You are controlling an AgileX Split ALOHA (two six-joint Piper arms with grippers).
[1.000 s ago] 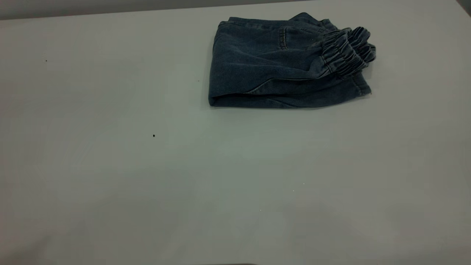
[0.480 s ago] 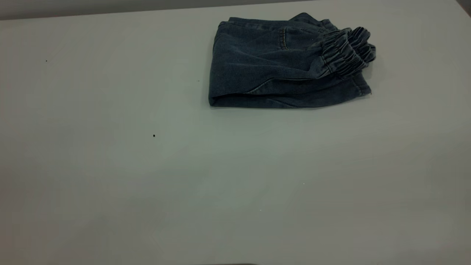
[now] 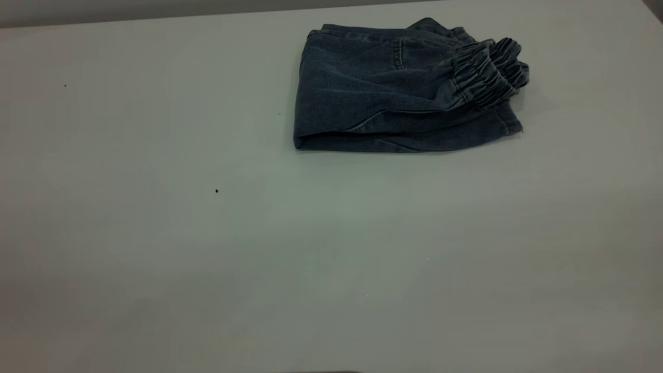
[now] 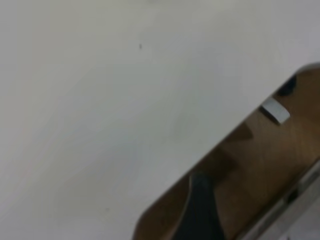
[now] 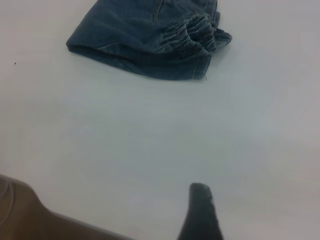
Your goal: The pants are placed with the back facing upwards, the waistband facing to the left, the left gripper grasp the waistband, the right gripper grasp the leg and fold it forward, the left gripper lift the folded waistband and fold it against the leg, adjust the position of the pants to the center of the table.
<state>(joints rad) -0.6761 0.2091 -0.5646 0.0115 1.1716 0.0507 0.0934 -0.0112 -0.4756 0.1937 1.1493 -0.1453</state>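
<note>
The pants [image 3: 373, 93] lie folded in a compact blue denim bundle at the far side of the table [image 3: 259, 233], right of its middle. The gathered waistband [image 3: 489, 70] rests on top at the bundle's right end, over the leg [image 3: 497, 127] hem beneath it. The right wrist view shows the pants [image 5: 135, 35] and waistband [image 5: 200, 32] well ahead of my right gripper [image 5: 202, 212], which hangs over bare tabletop, only a dark tip in view. My left gripper [image 4: 200, 210] shows as a dark blur past the table's edge. Neither gripper appears in the exterior view.
A few tiny dark specks [image 3: 216, 191] dot the tabletop. In the left wrist view the table edge [image 4: 225, 135] runs diagonally, with brown floor [image 4: 270, 165] and a small white strip [image 4: 275, 111] beyond it. The near half of the table holds nothing.
</note>
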